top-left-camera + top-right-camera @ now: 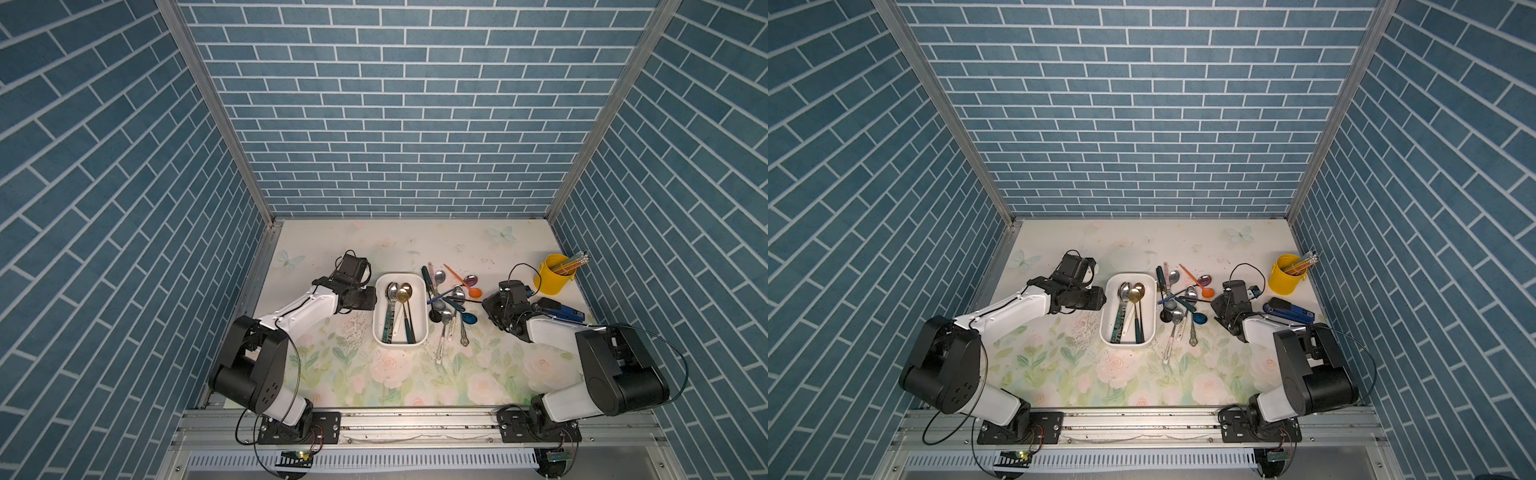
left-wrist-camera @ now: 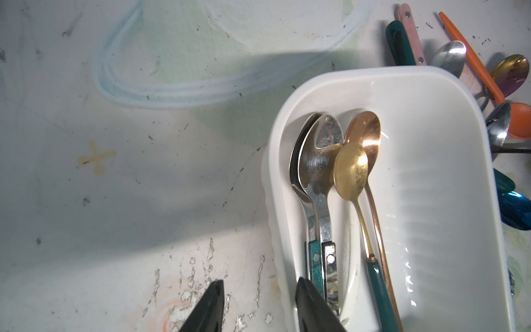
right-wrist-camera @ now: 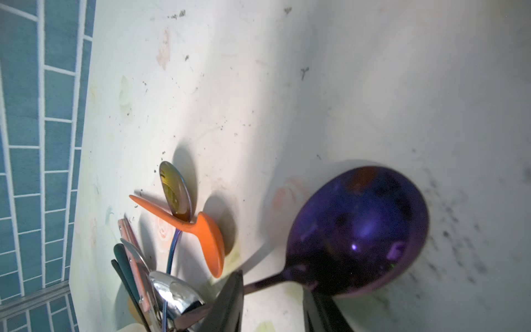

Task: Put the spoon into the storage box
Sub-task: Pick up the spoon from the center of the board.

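Beside the spoon pile [image 1: 446, 303], opposite side from the storage box [image 1: 419, 307], right claw [image 3: 275, 281] sits part open around the neck of the purple spoon [image 3: 359, 230]; clamped or not, can't tell. Empty, half open, left claw [image 2: 260, 283] straddles the box wall. Risk: handle runs into the pile, lifting may drag others or twist loose. Box's pile-side half bare; counter [image 1: 374, 249] behind is free.

Purple spoon [image 3: 359, 230]: handle loosely between end effector [image 3: 274, 283] fingers, bowl above desk [image 3: 287, 86]. Orange spoon [image 3: 207, 241] crosses iridescent spoon [image 3: 173, 186] nearby.
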